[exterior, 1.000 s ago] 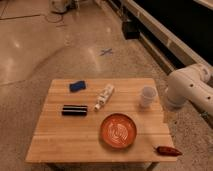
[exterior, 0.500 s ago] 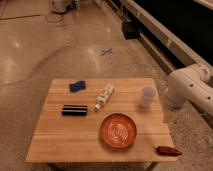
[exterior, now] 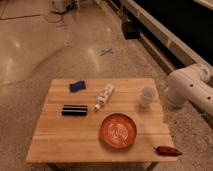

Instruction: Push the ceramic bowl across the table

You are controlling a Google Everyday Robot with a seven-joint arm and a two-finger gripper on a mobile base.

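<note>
— Orange-red ceramic bowl (exterior: 118, 131): pushed yet?
— Seemingly not. It sits lower centre on the table (exterior: 55, 140), nothing touching it. The white arm (exterior: 187, 90) shows, at the right edge. I cannot tell the gripper's grip.

Ceramic bowl (exterior: 119, 131) — wide, shallow, round, orange-red, with pale swirl marks inside and a darker rim. It sits upright and flat on the table (exterior: 60, 135), right of centre and close to the near edge. Table: small, rectangular, light wooden plank top, butcher-block look. Gripper in frame on the white arm (exterior: 187, 90), beside the table's right edge.
</note>
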